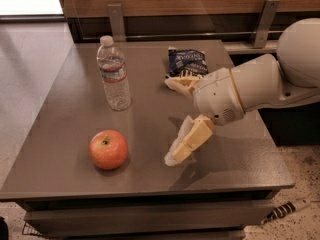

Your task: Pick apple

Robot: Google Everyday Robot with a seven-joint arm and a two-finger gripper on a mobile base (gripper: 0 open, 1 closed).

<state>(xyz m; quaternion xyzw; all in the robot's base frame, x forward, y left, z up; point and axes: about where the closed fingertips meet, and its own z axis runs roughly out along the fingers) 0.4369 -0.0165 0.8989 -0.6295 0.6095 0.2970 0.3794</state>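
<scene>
The red-orange apple (108, 149) with a short dark stem sits on the grey table (65, 109) near its front left. My gripper (169, 121) hangs over the middle of the table, to the right of the apple and apart from it. Its two cream fingers are spread wide and hold nothing: one fingertip (176, 82) is by the snack bag, the other (172, 158) is well above the table top.
A clear water bottle (114, 74) stands upright at the back left of the table. A dark blue snack bag (187, 60) lies at the back, just behind the gripper. A wooden wall with metal brackets (116, 21) runs behind the table.
</scene>
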